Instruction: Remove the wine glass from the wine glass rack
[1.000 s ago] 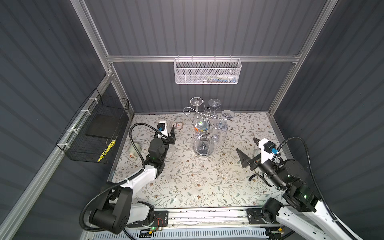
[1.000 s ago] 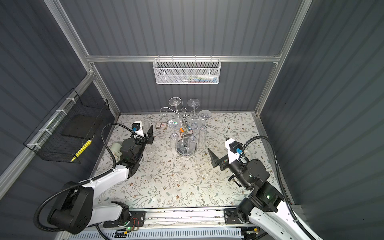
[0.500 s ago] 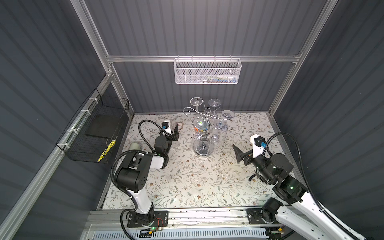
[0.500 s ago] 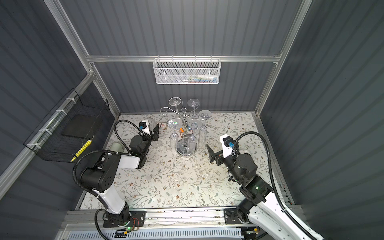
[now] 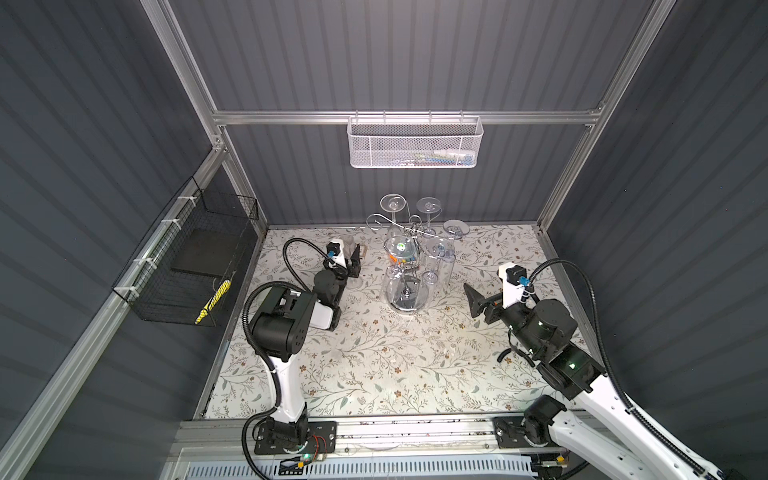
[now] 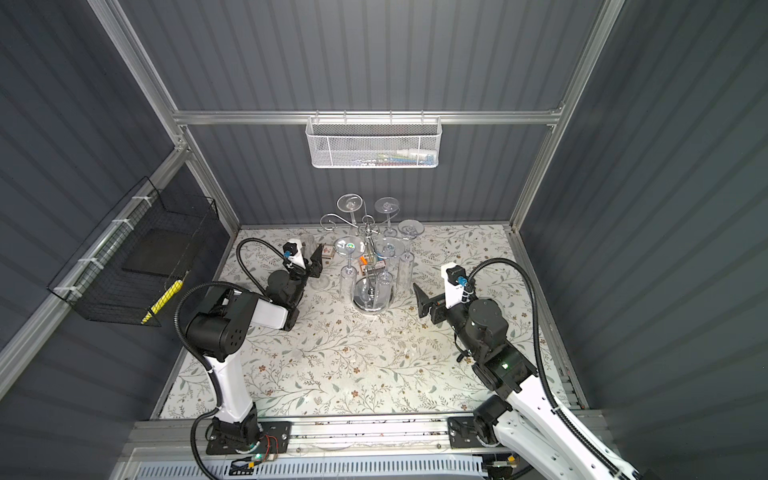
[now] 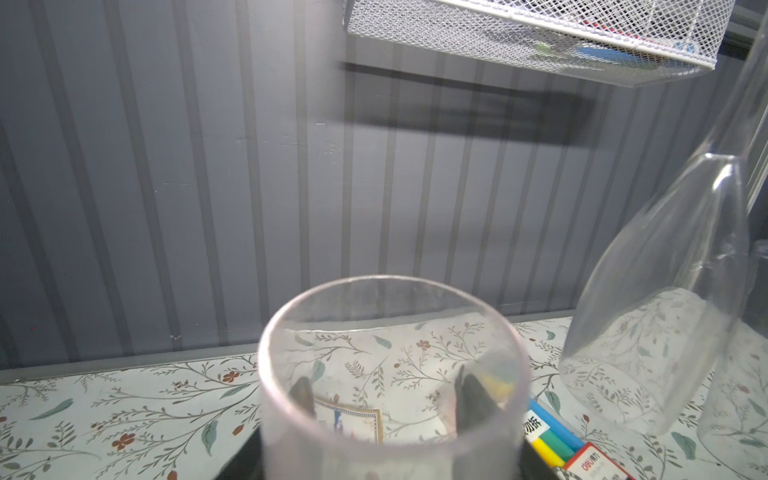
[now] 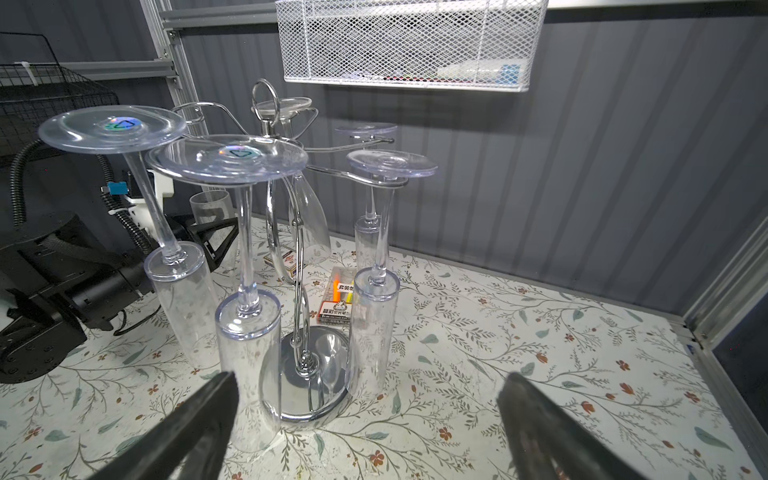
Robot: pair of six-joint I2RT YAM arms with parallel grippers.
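The wine glass [image 7: 386,353] is off the wine glass rack [image 8: 316,386]. It stands mouth up at about 10 o'clock of the rack's base in both top views, and my left fingers [image 7: 471,399] grip it at the bowl, showing through its clear wall on both sides. Whether its foot touches the worktop [image 5: 374,365] I cannot tell. Five hanging glasses [image 8: 245,316] are on the rack, and one scroll is bare. Over the last second the left arm [image 5: 282,320] has folded, its elbow now lifted high at 8 o'clock of the rack, while the glass came lower and moved a little toward the rack. I take it the removal is done and only set-down and release are left. The right arm [image 5: 540,328] has crept toward the rack, with my right fingers [image 8: 199,424] spread wide and empty at 3 o'clock of it
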